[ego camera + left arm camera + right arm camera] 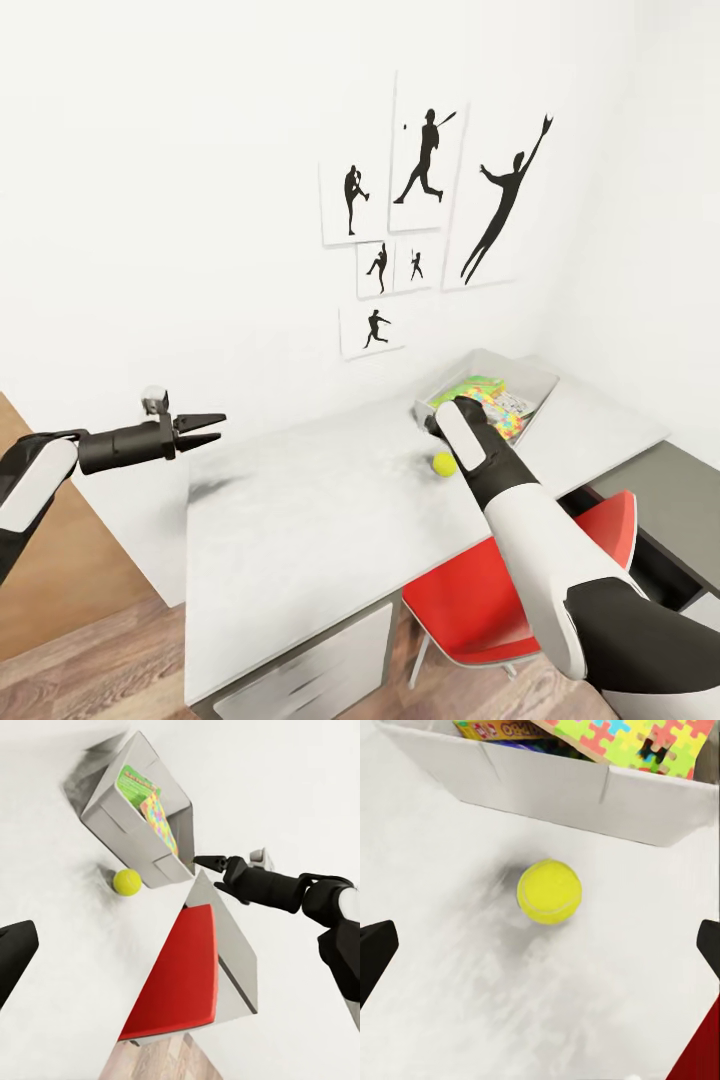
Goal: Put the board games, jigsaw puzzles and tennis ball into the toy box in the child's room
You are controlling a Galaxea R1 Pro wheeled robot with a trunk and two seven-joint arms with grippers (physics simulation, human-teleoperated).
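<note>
The ball [549, 891] is lying on the table [300, 520] just beside the toy box [530, 378], near its long wall and not touching it. The right gripper [540, 945] is hovering over the ball with its jaws spread wide, one fingertip showing at each side of the right wrist view and nothing between them. Inside the toy box a jigsaw [630, 742] of yellow, green, red and blue pieces is lying over a game box [499, 729] whose yellow edge is carrying red lettering too cropped to read. The left gripper [205, 427] is hanging above the table's far end from the toy box, fingers wide apart, empty. A red chair [500, 600] is sitting tucked under the table below the ball.
</note>
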